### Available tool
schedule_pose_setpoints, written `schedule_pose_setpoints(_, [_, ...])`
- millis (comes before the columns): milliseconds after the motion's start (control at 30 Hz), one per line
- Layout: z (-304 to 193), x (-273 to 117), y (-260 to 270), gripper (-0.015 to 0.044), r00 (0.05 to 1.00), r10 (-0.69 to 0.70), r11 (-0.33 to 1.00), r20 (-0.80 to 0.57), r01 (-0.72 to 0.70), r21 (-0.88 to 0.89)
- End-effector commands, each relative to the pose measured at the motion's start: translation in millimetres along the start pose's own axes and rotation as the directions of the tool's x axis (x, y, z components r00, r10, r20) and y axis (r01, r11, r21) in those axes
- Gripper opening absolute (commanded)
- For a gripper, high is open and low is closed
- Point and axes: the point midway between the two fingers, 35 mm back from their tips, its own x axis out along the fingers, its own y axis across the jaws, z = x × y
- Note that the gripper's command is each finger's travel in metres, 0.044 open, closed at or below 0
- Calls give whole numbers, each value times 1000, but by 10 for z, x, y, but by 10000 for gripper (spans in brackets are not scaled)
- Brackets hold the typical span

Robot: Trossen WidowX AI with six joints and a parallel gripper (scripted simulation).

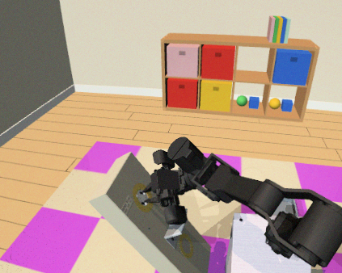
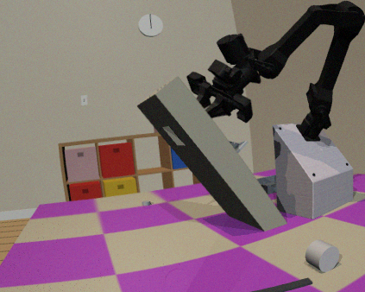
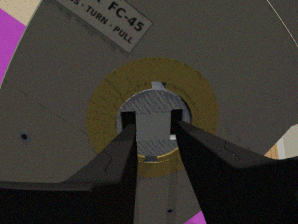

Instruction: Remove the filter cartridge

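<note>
The round grey cartridge sits in the sloping grey service panel, inside a yellow ring. Its two dark slots lie left and right of its middle in the wrist view. My gripper is part-way open, with one fingertip at each slot and the cartridge's raised middle between them. How deep the tips are in the slots cannot be told. In the exterior view the panel hides the cartridge. A grey-blue object, possibly part of the tray, shows low behind the panel.
A second yellow ring and a pale angled bracket are lower on the panel. The arm's white base stands beside it. A grey cylinder and a dark bar lie on the checkered mat.
</note>
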Motion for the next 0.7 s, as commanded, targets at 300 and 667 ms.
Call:
schedule_pose_setpoints(300, [5,30,-6,113,1000,-5,1000,-1,5,6])
schedule_pose_setpoints(667, [3,30,-9,113,1000,-5,1000,-1,5,6])
